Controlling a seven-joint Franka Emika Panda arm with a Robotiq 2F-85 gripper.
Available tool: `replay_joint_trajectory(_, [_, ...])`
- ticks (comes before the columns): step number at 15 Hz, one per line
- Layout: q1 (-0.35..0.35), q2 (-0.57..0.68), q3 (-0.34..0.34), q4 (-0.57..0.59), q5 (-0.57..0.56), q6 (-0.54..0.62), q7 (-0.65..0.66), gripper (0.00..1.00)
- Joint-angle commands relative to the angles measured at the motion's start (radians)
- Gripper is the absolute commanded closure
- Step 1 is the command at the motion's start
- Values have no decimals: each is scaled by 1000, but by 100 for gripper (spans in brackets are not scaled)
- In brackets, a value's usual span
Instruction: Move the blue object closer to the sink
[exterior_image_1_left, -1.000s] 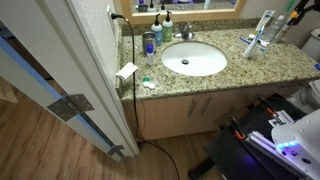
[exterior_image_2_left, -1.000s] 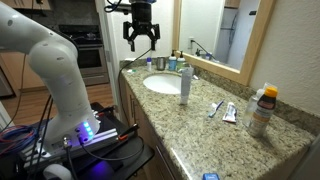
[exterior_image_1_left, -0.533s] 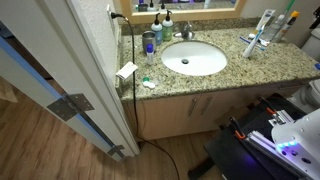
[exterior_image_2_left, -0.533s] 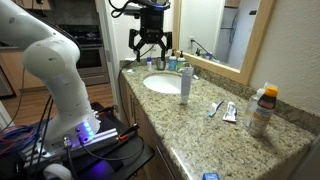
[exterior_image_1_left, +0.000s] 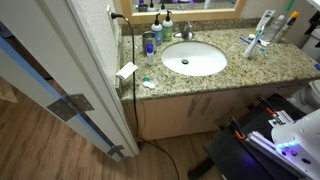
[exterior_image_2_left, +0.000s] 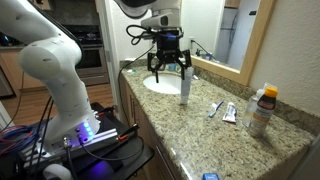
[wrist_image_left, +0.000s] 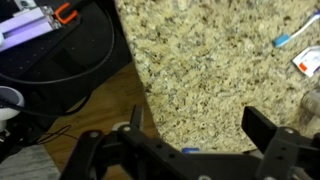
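The blue object (exterior_image_2_left: 214, 108) is a slim white and light-blue stick lying on the granite counter beyond the sink (exterior_image_2_left: 160, 84). In the wrist view it shows at the upper right (wrist_image_left: 290, 38). The round white sink also shows in an exterior view (exterior_image_1_left: 195, 58). My gripper (exterior_image_2_left: 168, 72) hangs open and empty above the counter, short of the blue object. In the wrist view its two dark fingers (wrist_image_left: 200, 135) are spread wide over bare granite, holding nothing.
A tall white tube (exterior_image_2_left: 185, 85) stands between the sink and the blue object. A toothpaste tube (exterior_image_2_left: 230, 113) and an orange-capped bottle (exterior_image_2_left: 262, 108) are further along. A grey metal cup (exterior_image_1_left: 149, 44) stands by the faucet (exterior_image_1_left: 185, 32). The counter's front edge drops to wood floor (wrist_image_left: 100, 110).
My gripper has moved from high beside the counter's end to lower over the counter, towards the blue object. It stays open. Nothing on the counter has moved.
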Motion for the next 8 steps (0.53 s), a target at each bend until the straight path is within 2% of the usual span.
replay_joint_trajectory(1, [-98, 209, -94, 126, 27, 98, 5, 0])
replay_joint_trajectory(3, [-109, 323, -160, 237, 116, 51, -38, 0])
replay_joint_trajectory(4, [-114, 191, -110, 121, 57, 76, -13, 0])
replay_joint_trajectory(6, [-118, 275, -155, 195, 94, 72, -32, 0])
replay_joint_trajectory(8, [-112, 315, -162, 222, 101, 73, -30, 0])
